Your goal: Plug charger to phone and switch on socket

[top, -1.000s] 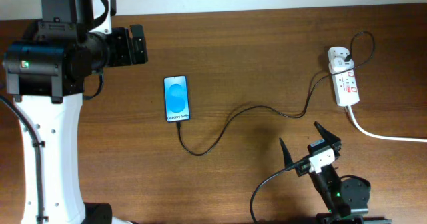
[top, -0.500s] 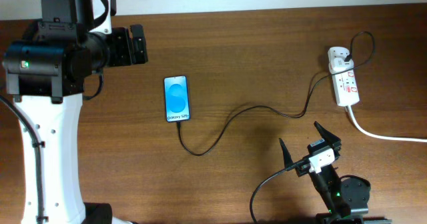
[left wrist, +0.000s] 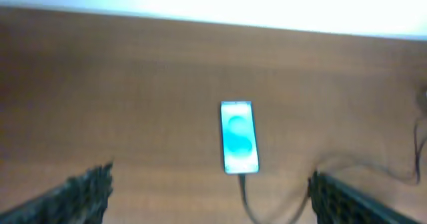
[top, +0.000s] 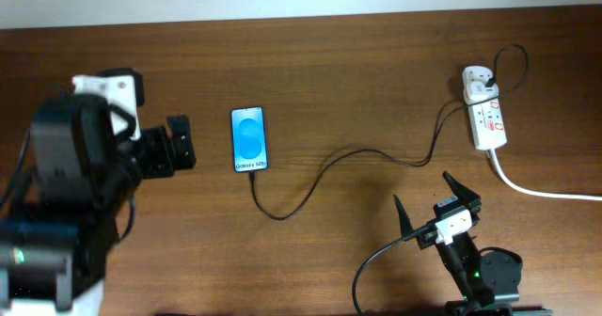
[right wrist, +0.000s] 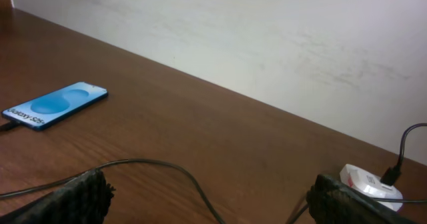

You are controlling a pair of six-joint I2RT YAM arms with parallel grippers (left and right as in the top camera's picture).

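Left of the phone (top: 248,139), the left claw (top: 185,144) hovers, spread wide.

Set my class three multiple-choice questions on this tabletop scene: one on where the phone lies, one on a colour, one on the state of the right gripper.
1. Where does the phone lie?
A. Close to the left gripper, far from the socket
B. On top of the socket
C. Leaning against a wall

2. What colour is the phone's screen?
A. Red
B. Green
C. Blue

3. How is the right gripper?
A. Shut on the phone
B. Open, holding nothing
C. Shut on the socket

Key:
1 A: the overhead view shows the phone flat beside the left gripper, with the socket at the far side.
2 C: the screen is bright blue in every view.
3 B: its fingers stand spread apart with nothing between them.
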